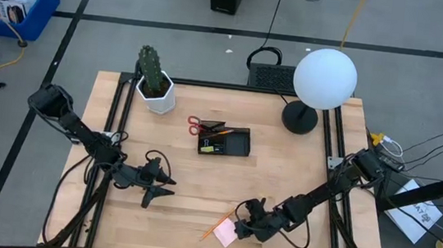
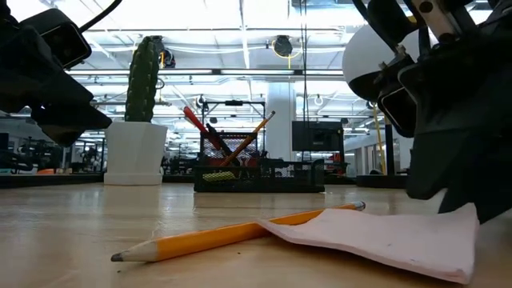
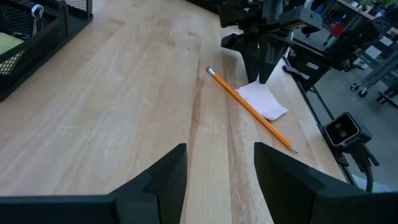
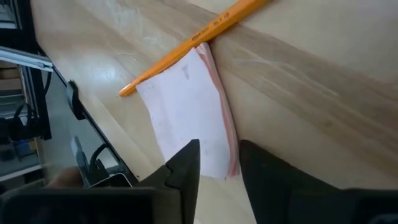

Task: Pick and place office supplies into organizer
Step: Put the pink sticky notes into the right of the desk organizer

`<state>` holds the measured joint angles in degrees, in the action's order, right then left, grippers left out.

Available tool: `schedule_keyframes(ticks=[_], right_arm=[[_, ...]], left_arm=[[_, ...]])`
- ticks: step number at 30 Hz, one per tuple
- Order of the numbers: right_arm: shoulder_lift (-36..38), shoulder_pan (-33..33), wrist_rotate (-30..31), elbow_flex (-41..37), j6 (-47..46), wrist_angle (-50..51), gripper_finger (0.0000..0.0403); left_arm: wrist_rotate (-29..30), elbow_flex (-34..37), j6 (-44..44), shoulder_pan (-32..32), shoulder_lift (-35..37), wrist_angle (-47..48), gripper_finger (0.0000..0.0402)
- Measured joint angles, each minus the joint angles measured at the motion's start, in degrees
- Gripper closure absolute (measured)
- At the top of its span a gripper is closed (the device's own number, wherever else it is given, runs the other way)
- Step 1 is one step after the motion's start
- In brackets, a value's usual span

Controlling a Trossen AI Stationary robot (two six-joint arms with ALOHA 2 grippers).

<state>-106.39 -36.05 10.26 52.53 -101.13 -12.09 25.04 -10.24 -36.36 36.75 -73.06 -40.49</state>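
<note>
A pink sticky-note pad [image 1: 225, 233] lies flat near the table's front edge. An orange pencil [image 1: 214, 227] lies against the pad's side [image 4: 199, 37]. My right gripper [image 4: 219, 149] points down over the pad's edge. Its fingers are a little apart, one over the pad's top [image 4: 186, 106] and one beside its pink side. The black organizer [image 1: 235, 150] stands at the table's middle. It holds red-handled scissors [image 1: 197, 124], a pencil and a clip [image 3: 37, 12]. My left gripper [image 1: 167, 186] is open and empty, left of centre, clear of the wood. My right gripper comes at the pad's end edge [image 4: 227, 163] from above, slanting. One finger [image 4: 186, 168] is over the top sheet and the other [image 4: 261, 177] is beside the pad's side. I cannot tell whether they touch it. The pad lies on the table.
A white hexagonal pot with a cactus [image 1: 156, 92] stands at the far left. A lamp with a white globe [image 1: 325, 79] and a black base [image 1: 299, 116] stands at the far right. Bare wood lies between my left gripper and the pad.
</note>
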Motion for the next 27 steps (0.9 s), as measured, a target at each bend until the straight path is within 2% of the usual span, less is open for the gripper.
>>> schedule_keyframes(ticks=[6,12,20,24,27], right_arm=[[-2.61,0.02,-2.57,0.06,1.38,-4.7,0.0331],[-6.85,0.0,-4.22,0.68,3.47,-13.63,0.0395],[-6.2,-0.05,-1.28,0.58,6.83,-15.36,0.0398],[-5.81,-0.05,0.98,0.31,14.38,-21.03,0.0396],[-5.4,-0.09,5.35,0.77,27.11,-23.56,0.0397]], left_arm=[[-0.02,0.0,0.03,0.0,0.0,0.08,0.0213],[-0.04,-0.02,0.07,0.0,-0.02,0.28,0.0213],[-0.02,-0.02,0.07,0.0,-0.02,0.41,0.0213],[-0.02,-0.02,-0.44,0.0,-0.02,0.39,0.0213],[0.0,-0.02,-1.2,0.0,-0.02,0.06,0.0213]])
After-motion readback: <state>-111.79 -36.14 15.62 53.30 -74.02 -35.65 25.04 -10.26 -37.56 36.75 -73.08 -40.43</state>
